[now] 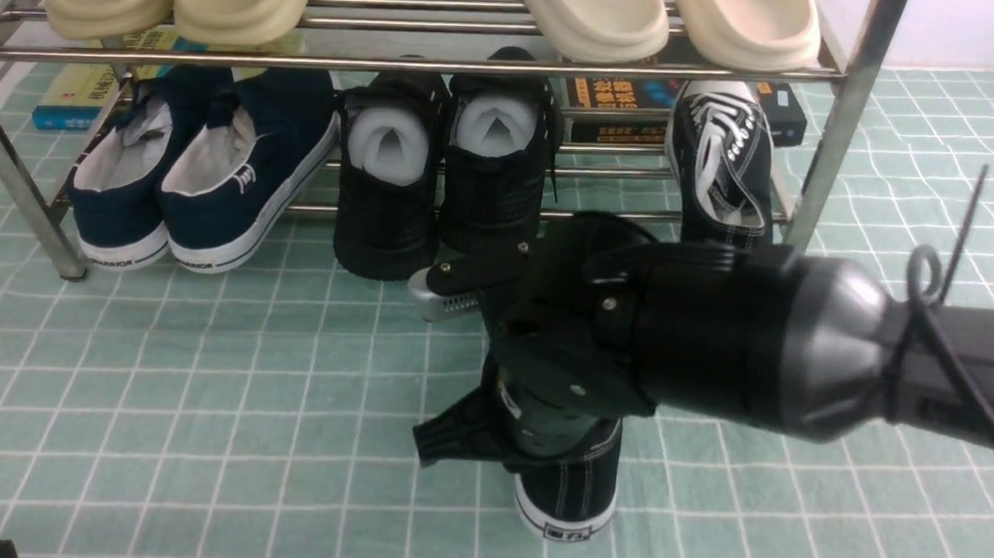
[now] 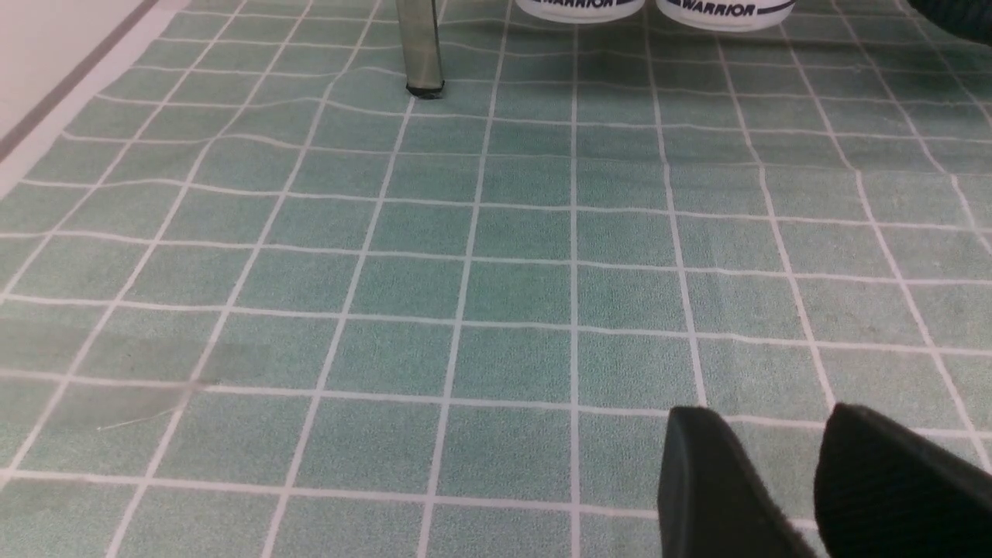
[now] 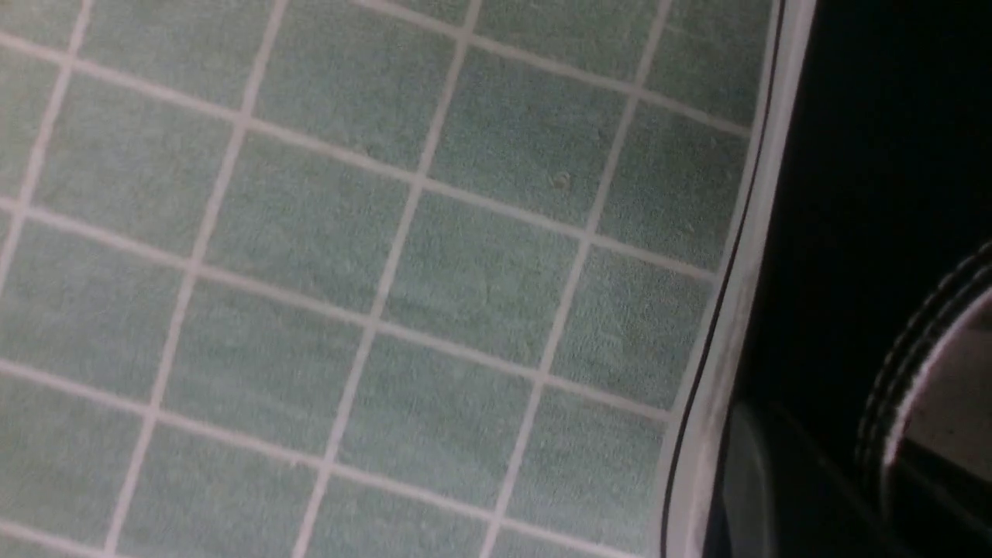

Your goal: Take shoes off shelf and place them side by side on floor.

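Spreading before the shelf (image 1: 848, 118), the green gridded floor (image 1: 206, 400) bears one shoe (image 1: 567, 500) beneath the right gripper (image 1: 418, 368), its fingers nearly closed.

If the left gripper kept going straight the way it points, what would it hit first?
Probably the floor: the left gripper angles down over bare covering. If it runs flatter than it looks, the navy sneaker heels come next; depth is unclear.
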Robot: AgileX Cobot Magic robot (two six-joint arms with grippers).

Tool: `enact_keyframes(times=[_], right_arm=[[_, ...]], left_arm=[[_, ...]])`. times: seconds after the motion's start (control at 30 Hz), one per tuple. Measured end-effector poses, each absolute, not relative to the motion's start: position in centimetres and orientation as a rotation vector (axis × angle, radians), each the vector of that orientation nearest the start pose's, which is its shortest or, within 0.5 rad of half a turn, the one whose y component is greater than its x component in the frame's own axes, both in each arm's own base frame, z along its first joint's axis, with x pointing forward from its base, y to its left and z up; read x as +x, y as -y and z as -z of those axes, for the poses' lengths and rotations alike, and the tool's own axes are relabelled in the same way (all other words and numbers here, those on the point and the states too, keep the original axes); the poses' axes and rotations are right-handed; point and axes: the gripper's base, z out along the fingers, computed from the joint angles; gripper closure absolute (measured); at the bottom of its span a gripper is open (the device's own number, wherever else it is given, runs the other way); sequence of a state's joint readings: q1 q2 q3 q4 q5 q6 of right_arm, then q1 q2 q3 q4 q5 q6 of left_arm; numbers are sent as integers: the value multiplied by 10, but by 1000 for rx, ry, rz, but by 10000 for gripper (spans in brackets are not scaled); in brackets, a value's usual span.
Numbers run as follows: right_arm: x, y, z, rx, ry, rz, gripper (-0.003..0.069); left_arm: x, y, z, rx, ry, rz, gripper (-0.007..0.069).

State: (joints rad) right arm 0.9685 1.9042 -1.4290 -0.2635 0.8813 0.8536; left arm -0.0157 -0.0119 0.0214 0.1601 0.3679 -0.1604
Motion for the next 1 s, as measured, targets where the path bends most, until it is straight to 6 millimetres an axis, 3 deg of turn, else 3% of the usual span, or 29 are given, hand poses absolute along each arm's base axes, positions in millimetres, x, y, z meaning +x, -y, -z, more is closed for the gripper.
enact_keyframes(times=[0.2, 0.3, 0.37, 0.43, 0.47, 0.53, 0.6, 0.7, 0.83, 1.0], right_arm=[[240, -320, -212, -333, -2795, -140, 346], [237, -318, -223, -386, -2816, -120, 279], [234, -313, -246, -512, -2809, -78, 261], [233, -302, -277, -624, -2780, -53, 291], [233, -300, -283, -643, -2770, -54, 301], [240, -278, -317, -689, -2698, -69, 403], [249, -255, -334, -649, -2677, -68, 505], [271, -220, -343, -501, -2691, -43, 648], [301, -192, -342, -330, -2670, -98, 666], [333, -178, -331, -274, -2603, -158, 589]], left_arm=[[53, -4, -174, -35, -1856, -35, 382], [53, -4, -174, -35, -1856, -35, 382], [53, -4, -174, -35, -1856, -35, 382], [53, -4, -174, -35, -1856, -35, 382], [53, -4, -174, -35, -1856, -35, 382], [53, -4, -174, -35, -1856, -35, 382], [53, -4, -174, -35, -1856, -35, 382], [53, -4, -174, -35, -1856, -35, 382], [53, -4, -174, -35, -1856, -35, 382], [53, -4, -174, -35, -1856, -35, 382]])
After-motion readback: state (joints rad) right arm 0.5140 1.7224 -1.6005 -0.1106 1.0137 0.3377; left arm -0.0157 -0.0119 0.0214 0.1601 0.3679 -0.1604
